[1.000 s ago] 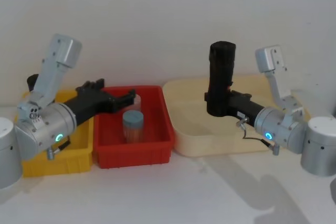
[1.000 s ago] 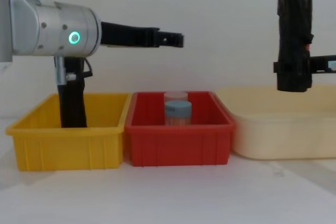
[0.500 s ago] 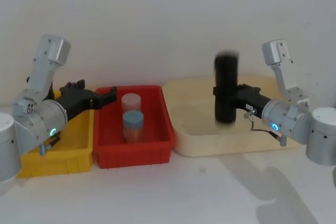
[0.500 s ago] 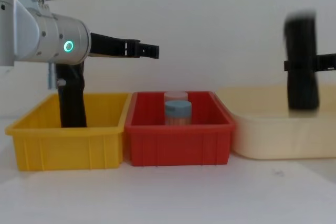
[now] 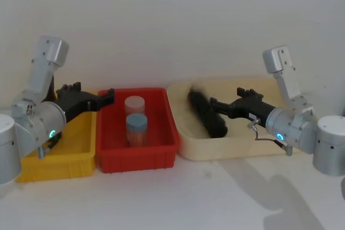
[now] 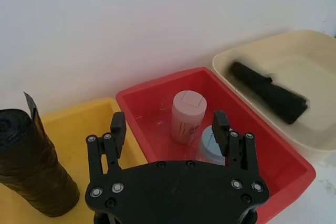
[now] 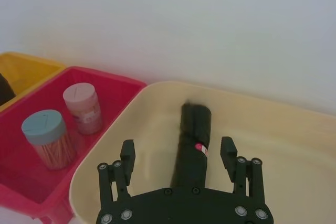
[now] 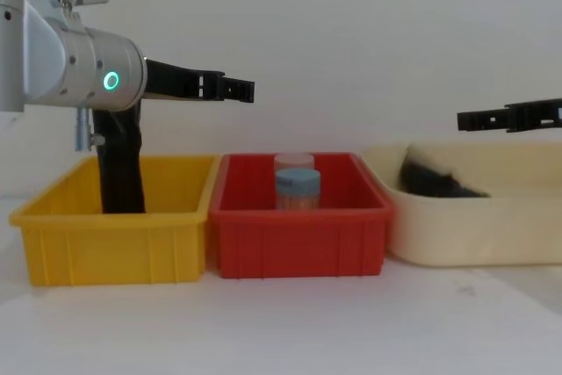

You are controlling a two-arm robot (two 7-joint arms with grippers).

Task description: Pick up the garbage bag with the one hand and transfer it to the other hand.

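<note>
- Head view: the garbage bag (image 5: 207, 114) lies slantwise in the cream tray (image 5: 237, 152), right of centre. The right gripper (image 5: 226, 99) hovers just beside it, fingers spread. At left, the left gripper (image 5: 90, 94) hangs over the yellow bin (image 5: 59, 160) and red bin (image 5: 137, 160).
- Left wrist view: the left gripper (image 6: 168, 129), fingers wide apart and holding nothing, looks over the red bin's pale jar (image 6: 187, 114); the bag rests in the tray beyond.
- Right wrist view: the right gripper's parted fingers (image 7: 227, 149) flank the bag below.
- Chest view: lower right, the bag sits low in the tray; the right gripper (image 8: 483, 118) is above, apart.
</note>
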